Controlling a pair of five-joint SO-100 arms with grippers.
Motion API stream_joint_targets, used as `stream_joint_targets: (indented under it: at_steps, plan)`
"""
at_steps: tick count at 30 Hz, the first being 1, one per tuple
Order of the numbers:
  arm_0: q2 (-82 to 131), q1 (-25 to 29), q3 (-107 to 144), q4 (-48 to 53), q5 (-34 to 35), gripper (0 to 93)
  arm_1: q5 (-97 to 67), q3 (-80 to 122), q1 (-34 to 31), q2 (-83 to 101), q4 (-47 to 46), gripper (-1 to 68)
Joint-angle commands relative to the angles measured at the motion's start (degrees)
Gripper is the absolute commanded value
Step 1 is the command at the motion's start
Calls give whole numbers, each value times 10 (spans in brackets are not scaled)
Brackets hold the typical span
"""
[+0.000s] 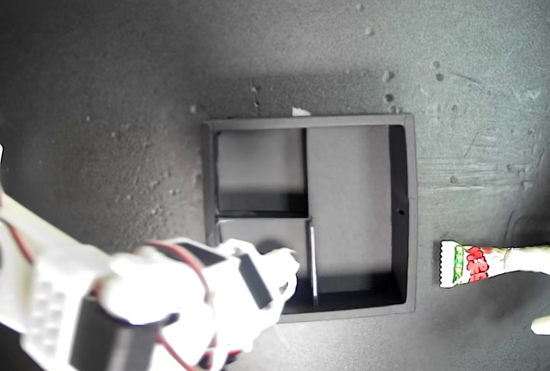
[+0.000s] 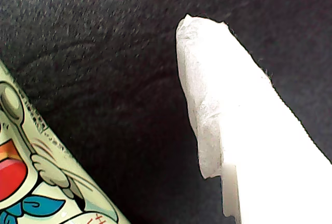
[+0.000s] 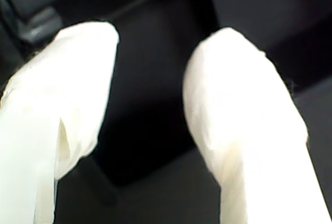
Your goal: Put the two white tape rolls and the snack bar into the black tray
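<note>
The square matte black tray (image 1: 409, 208), shallow with raised walls and three compartments, sits mid-table on a dark, grainy mat (image 1: 129, 62), and no white tape rolls show in any view, so their whereabouts are unclear. The second gripper (image 3: 150, 110), on the white arm at the exterior view's lower left, hangs over the tray's near small compartment with its pale, fibre-wrapped fingers apart and nothing between them. The snack bar (image 1: 468, 263), a glossy white-green packet with red lettering and a crimped zigzag end, lies outside the tray at the exterior view's right edge. The first gripper (image 2: 150, 146) appears to be on the snack-bar step: one finger stands beside the wrapper, its grip unclear. Next likely calls for closing on the packet.
</note>
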Motion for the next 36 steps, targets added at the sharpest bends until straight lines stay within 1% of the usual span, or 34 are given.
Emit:
stream_joint_targets:
  at_steps: [1,4,8,9,11,13,14,17,22,24,26,28,30,33,36]
  plan:
    - [131,24,54,10,-13,62,-17,25,26,4,-20,372]
    - [197,56,149,10,-63,54,-20,52,36,4,-22,348]
    - [266,98,308,10,-151,52,-15,83,45,3,-40,291]
    - [275,108,342,10,-172,53,-16,84,48,3,-40,254]
    - [282,126,388,9,-209,52,-15,86,60,3,-34,146]
    - [287,139,425,9,-243,63,-14,86,75,4,-19,17]
    - [290,143,446,8,-258,72,-13,83,83,11,-5,-1]
    - [313,154,507,4,-292,103,-13,54,114,11,54,-4]
    - [422,160,587,4,-352,143,46,-55,161,15,244,-6]
    - [483,152,642,-8,-362,147,98,-72,175,21,259,-6]
    - [546,147,716,-52,-353,145,160,-78,182,26,258,-6]
    - [599,147,795,-116,-332,139,199,-83,190,34,259,-6]
    - [635,154,866,-194,-308,128,225,-98,201,40,279,-6]
    - [638,173,933,-294,-279,121,239,-123,229,41,313,-6]
    - [597,184,960,-367,-246,120,223,-148,271,42,337,-6]
